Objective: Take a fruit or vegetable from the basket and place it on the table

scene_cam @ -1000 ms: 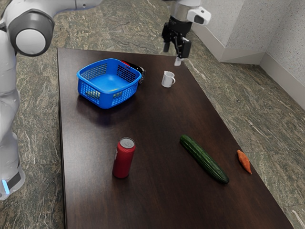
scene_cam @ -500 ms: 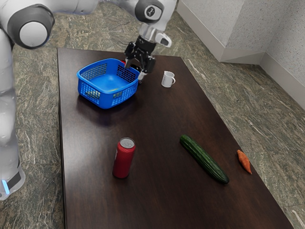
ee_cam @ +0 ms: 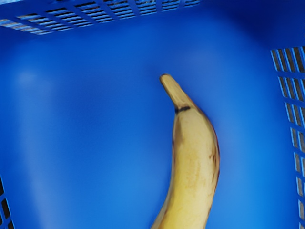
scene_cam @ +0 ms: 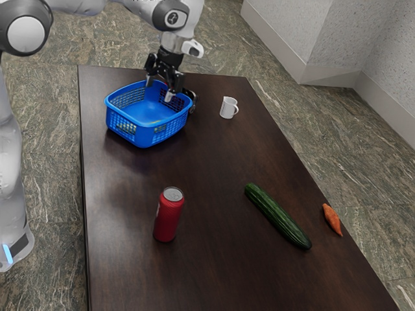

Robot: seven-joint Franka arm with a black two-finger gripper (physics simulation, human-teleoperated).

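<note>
Hovering over the blue basket [scene_cam: 144, 137] right now, and my end effector [scene_cam: 159, 89] is spread wide with nothing between the fingers. The banana [ee_cam: 193, 162] is down inside the basket, lying on its floor, with a dark band near the stem. Behind the basket there's some black and red thing [scene_cam: 190, 97], mostly hidden, so can't tell what it is. On the surface [scene_cam: 207, 155], a white mug [scene_cam: 227, 108] sits near the basket, toward the exterior view's right. Well apart from the basket, closer to that camera, are an upright red can [scene_cam: 168, 217], a cucumber [scene_cam: 277, 216] and a small orange veggie [scene_cam: 332, 219].
</note>
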